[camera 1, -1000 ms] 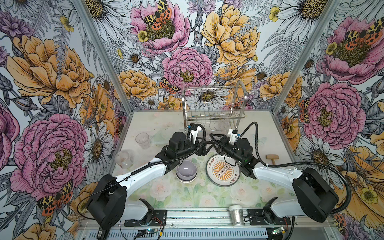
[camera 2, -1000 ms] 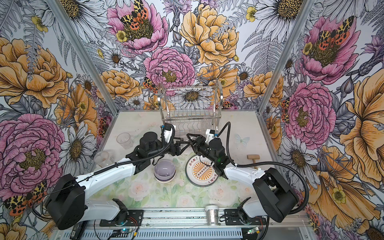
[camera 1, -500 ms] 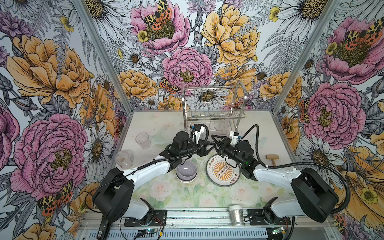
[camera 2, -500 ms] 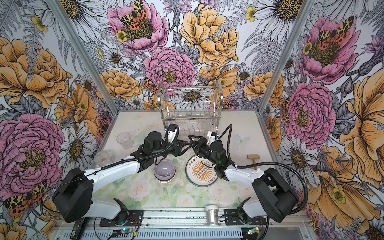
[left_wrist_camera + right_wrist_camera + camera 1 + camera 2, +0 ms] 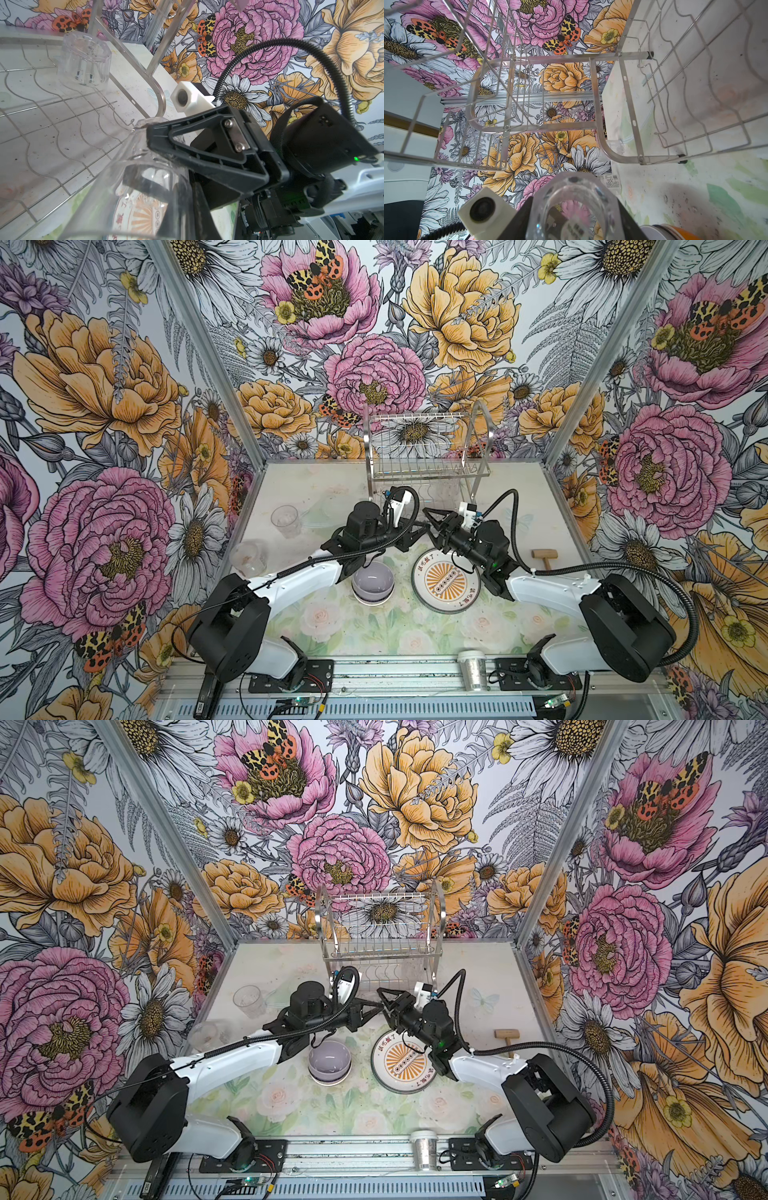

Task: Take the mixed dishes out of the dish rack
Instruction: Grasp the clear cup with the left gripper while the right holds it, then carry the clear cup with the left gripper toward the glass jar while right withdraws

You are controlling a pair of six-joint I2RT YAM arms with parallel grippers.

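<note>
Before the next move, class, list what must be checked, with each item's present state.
1. Right gripper shut on the glass: ok.
2. Left gripper shut on its rim too: ok, as far as the left wrist view shows.
3. Glass apart from the rack: ok.
4. Rack emptied: not ok; a second glass stands on its lower shelf.
5. Plate and bowl down on the table: ok.
6. Firmness of the left grip: cannot tell.
</note>
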